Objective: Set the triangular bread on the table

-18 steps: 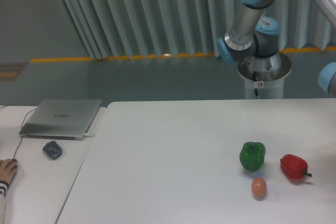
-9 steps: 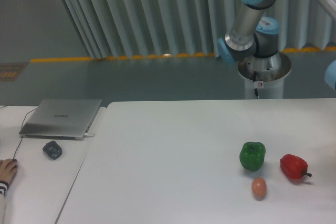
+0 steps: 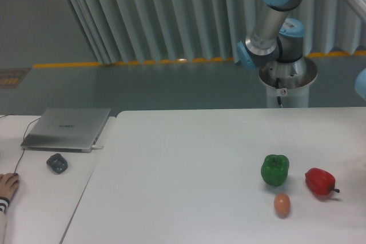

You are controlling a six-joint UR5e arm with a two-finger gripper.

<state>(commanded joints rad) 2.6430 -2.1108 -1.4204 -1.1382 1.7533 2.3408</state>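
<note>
1. Three small items sit on the white surface [image 3: 189, 164]: a green pepper [image 3: 275, 170], a red pepper [image 3: 319, 182] just to its right, and an orange-brown egg [image 3: 281, 204] close in front of the green pepper.
2. Only the arm's [image 3: 274, 24] grey and blue joints show, behind the green pepper; the claw is out of view, so its state cannot be told.
3. The triangular bread appears nowhere in view.
4. Far left of the green pepper, a grey laptop [image 3: 67, 128] lies closed on a narrower desk [image 3: 34, 198], with a small dark object [image 3: 56, 163] in front of it.
</note>
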